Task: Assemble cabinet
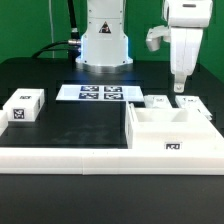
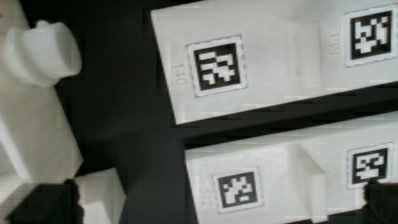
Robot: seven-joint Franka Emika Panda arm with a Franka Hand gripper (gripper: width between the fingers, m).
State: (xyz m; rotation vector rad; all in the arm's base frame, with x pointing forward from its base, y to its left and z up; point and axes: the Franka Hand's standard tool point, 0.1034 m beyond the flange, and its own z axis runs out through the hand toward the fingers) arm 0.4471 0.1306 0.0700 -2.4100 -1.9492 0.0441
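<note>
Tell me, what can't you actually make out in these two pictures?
Pincer, exterior view: too small to tell open from shut.
Cabinet, exterior view: its front wall hides the inside floor.
Tagged white pieces, wrist view: blurred, cut by the edges; which parts they are is unclear.
Arm, exterior view: cut off by the top edge.

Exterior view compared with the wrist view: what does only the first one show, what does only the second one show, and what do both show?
Only the exterior view shows the marker board, the long white rail and a tagged block at the exterior view's left. Only the wrist view shows tag patterns close up, four of them, on white parts. Both show the cabinet and white parts with tags on the black table; whether they are the same parts, I cannot tell.
</note>
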